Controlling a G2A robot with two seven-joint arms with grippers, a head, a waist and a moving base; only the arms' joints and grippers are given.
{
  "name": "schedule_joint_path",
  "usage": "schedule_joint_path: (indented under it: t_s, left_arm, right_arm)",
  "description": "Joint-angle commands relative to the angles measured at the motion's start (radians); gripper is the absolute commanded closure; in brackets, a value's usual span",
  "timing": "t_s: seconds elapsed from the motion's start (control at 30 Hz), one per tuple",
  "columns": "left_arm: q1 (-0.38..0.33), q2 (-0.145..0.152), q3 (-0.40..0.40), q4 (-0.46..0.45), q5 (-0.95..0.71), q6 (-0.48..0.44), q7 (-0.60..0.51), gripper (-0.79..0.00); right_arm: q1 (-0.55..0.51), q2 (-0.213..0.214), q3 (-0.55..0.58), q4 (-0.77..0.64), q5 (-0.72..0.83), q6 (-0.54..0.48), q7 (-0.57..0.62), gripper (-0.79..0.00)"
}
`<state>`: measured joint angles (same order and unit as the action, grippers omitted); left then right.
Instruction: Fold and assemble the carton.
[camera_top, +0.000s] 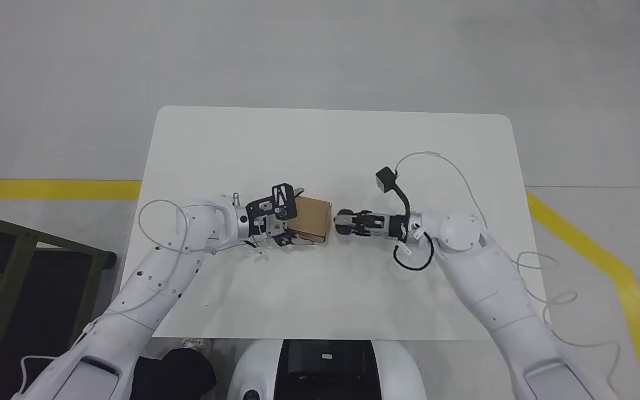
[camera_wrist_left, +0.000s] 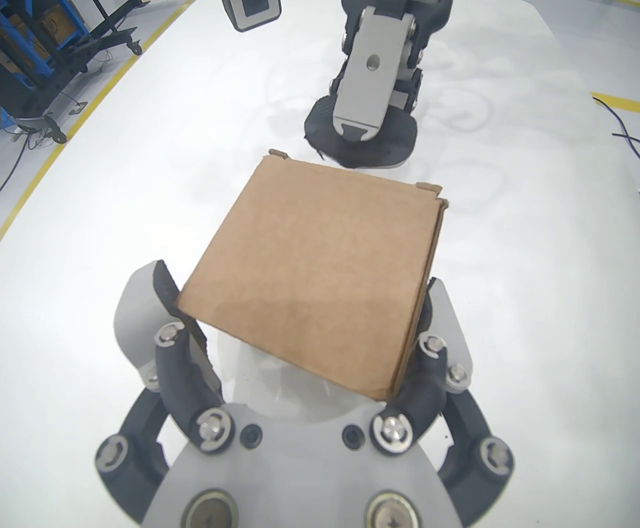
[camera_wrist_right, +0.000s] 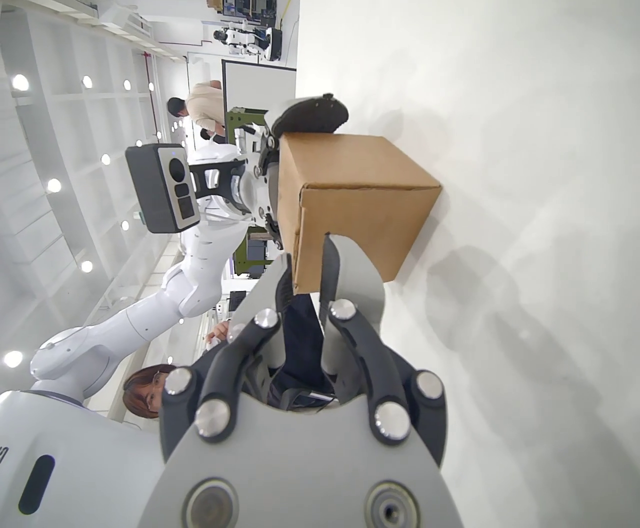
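The left gripper (camera_wrist_left: 296, 282) is straddling the brown carton's left end, its fingers wide open and not clamping it, so the box is resting on the counter (camera_top: 330, 150) rather than lifted. The right gripper (camera_wrist_right: 307, 247) is coming at the carton from the opposite side. Its fingers are drawn nearly together with nothing visibly caught between them, and its tip is sitting at the upper edge of the carton's right face. Whether it is actually touching the cardboard cannot be told.

The carton is lying a little left of the counter's middle, between the two grippers. It is already reading as a closed box, with its top panel folded flat and its walls squared. Two small tabs (camera_wrist_left: 429, 187) are poking up at the corners of the right-hand top edge, which suggests the closure there is not fully seated.

The work appears to be in its last step: pressing the lid down and locking the right end. The next move is likely calling for the right gripper to open, and then for both grippers to pull back and leave the closed carton standing alone.
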<state>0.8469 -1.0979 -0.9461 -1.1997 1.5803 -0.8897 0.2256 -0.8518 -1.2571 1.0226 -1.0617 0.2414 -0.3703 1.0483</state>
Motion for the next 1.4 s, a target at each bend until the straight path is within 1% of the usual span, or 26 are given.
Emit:
schedule_joint_path:
  t_s: [0.0, 0.3, 0.63, 0.83, 0.87, 0.9, 0.93, 0.97, 1.0, 1.03, 1.07, 1.13, 1.17, 1.23, 1.37]
  left_arm:
    - [-0.001, 0.000, 0.000, 0.001, -0.002, -0.002, -0.001, -0.785]
    - [-0.003, -0.001, 0.002, 0.002, -0.006, -0.003, -0.004, -0.785]
    - [-0.008, -0.003, 0.008, 0.009, -0.007, -0.004, -0.004, -0.785]
    - [-0.008, -0.001, 0.004, 0.012, -0.006, 0.000, -0.002, -0.785]
    - [-0.007, 0.000, 0.001, 0.011, -0.005, 0.002, -0.001, -0.785]
    - [-0.005, 0.002, -0.005, 0.009, -0.005, -0.001, 0.002, -0.785]
    - [-0.001, 0.005, -0.013, 0.006, -0.006, -0.006, 0.008, -0.785]
    - [0.005, 0.009, -0.022, 0.001, -0.006, -0.015, 0.014, -0.785]
    - [0.012, 0.015, -0.034, -0.005, -0.003, -0.027, 0.020, -0.785]
    - [0.019, 0.021, -0.047, -0.014, 0.001, -0.042, 0.025, -0.785]
    - [0.027, 0.027, -0.062, -0.022, 0.004, -0.055, 0.032, -0.785]
    - [0.046, 0.040, -0.093, -0.041, 0.005, -0.084, 0.047, -0.785]
    - [0.056, 0.047, -0.111, -0.049, 0.004, -0.099, 0.055, -0.785]
    - [0.081, 0.062, -0.149, -0.060, -0.011, -0.123, 0.078, -0.785]
    - [0.120, 0.097, -0.216, -0.081, -0.075, -0.123, 0.133, -0.785]
  right_arm:
    - [-0.005, 0.002, 0.000, -0.007, -0.009, 0.008, 0.001, 0.000]
    - [0.000, -0.006, -0.028, -0.009, -0.004, 0.019, -0.002, 0.000]
    - [0.036, -0.027, -0.077, 0.028, 0.015, 0.009, -0.010, 0.000]
    - [0.042, -0.026, -0.069, 0.043, 0.021, -0.006, -0.007, 0.000]
    - [0.040, -0.023, -0.063, 0.039, 0.019, -0.007, -0.006, -0.071]
    - [0.037, -0.020, -0.055, 0.035, 0.014, -0.008, -0.007, -0.163]
    - [0.034, -0.016, -0.046, 0.028, 0.007, -0.008, -0.008, -0.277]
    - [0.029, -0.013, -0.037, 0.018, 0.001, -0.008, -0.009, -0.342]
    - [0.024, -0.008, -0.027, 0.007, -0.003, -0.007, -0.010, -0.382]
    - [0.018, -0.004, -0.016, -0.006, -0.008, -0.006, -0.011, -0.489]
    - [0.012, 0.000, -0.006, -0.019, -0.014, -0.004, -0.012, -0.622]
    - [-0.001, 0.008, 0.013, -0.046, -0.023, 0.001, -0.015, -0.760]
    - [-0.007, 0.011, 0.021, -0.059, -0.027, 0.004, -0.017, -0.785]
    - [-0.019, 0.017, 0.036, -0.084, -0.031, 0.009, -0.020, -0.785]
    - [-0.042, 0.026, 0.060, -0.132, -0.036, 0.017, -0.022, -0.785]
